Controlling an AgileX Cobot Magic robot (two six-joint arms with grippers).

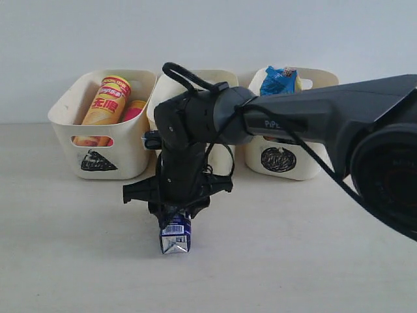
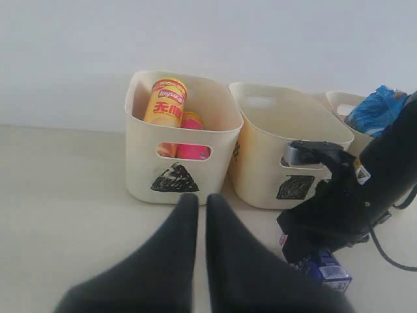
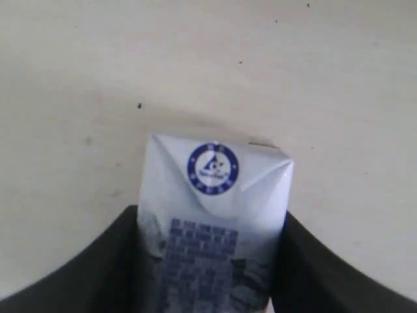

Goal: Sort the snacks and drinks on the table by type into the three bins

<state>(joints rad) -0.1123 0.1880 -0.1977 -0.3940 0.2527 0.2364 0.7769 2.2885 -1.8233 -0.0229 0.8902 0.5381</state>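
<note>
The blue-and-white gabled carton lies on the pale table in front of the bins. My right gripper reaches across the middle and is shut on the carton, one dark finger pressed on each side. My left gripper is shut with nothing in it, well above the table facing the bins. The left bin holds the yellow can and pink can. A blue-and-white bag sticks out of the right bin. The dark purple carton and orange bag are out of view.
The middle bin is mostly hidden behind my right arm in the exterior view; the left wrist view shows its inside with nothing visible in it. The three bins stand in a row against the white back wall.
</note>
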